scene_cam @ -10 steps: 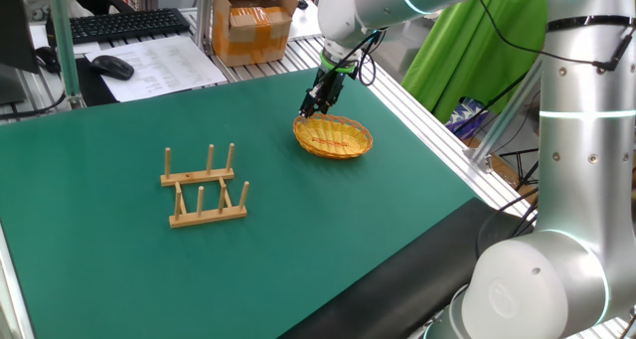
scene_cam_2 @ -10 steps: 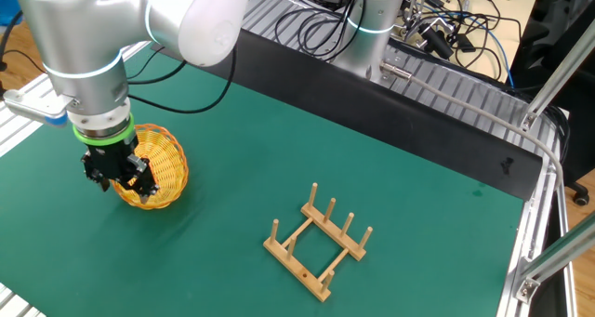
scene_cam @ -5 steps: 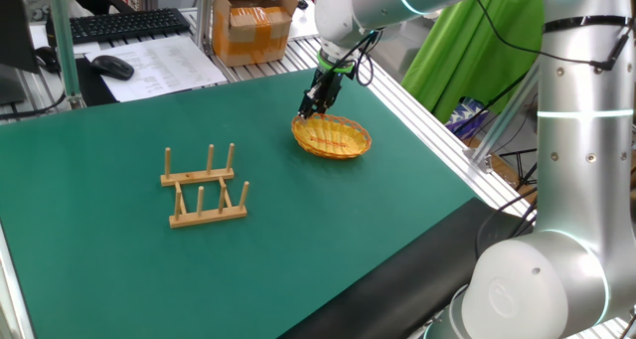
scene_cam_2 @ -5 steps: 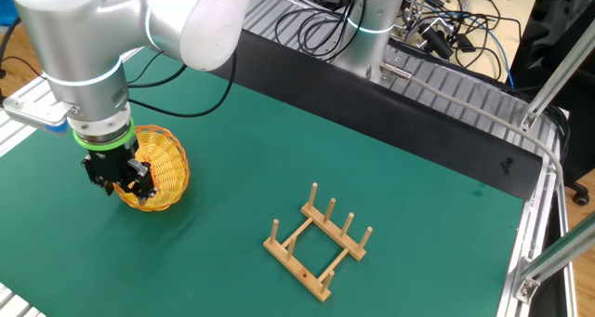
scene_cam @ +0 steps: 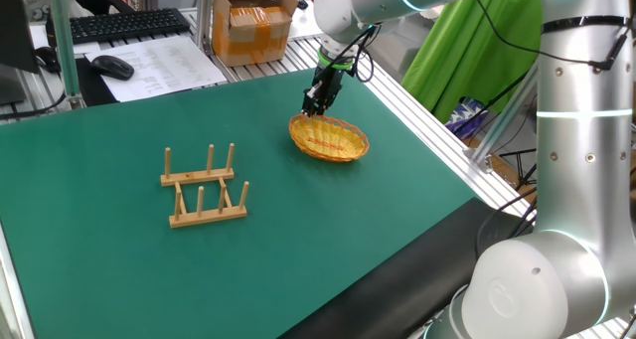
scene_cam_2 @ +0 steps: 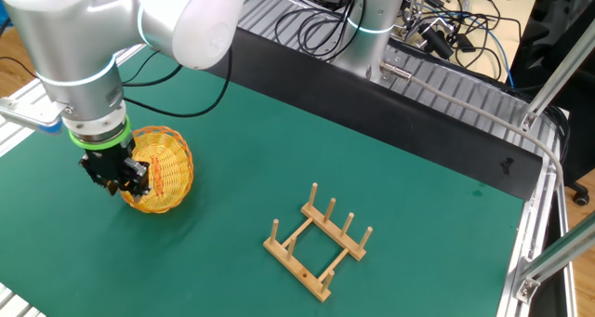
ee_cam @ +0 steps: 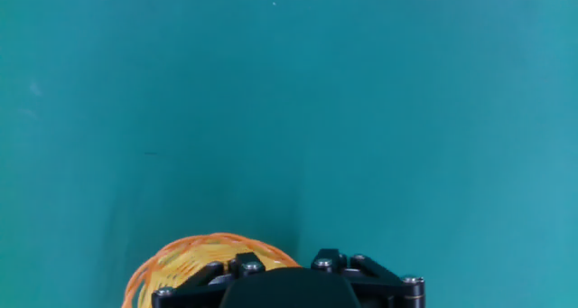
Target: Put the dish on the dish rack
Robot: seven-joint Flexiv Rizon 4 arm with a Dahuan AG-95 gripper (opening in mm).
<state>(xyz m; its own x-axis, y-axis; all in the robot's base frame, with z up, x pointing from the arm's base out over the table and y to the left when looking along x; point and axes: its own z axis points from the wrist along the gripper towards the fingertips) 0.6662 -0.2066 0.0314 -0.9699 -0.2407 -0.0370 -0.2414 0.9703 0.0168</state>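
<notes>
A green mat covers the table; the fingers clamp the dish rim, dish rack well apart.

The gripper has stayed at about the same height and holds the near edge of the dish: the dish still sits tilted, its held rim lifted off the bench, and it has shifted slightly. In the other fixed view it lies a touch farther left than before.
</notes>
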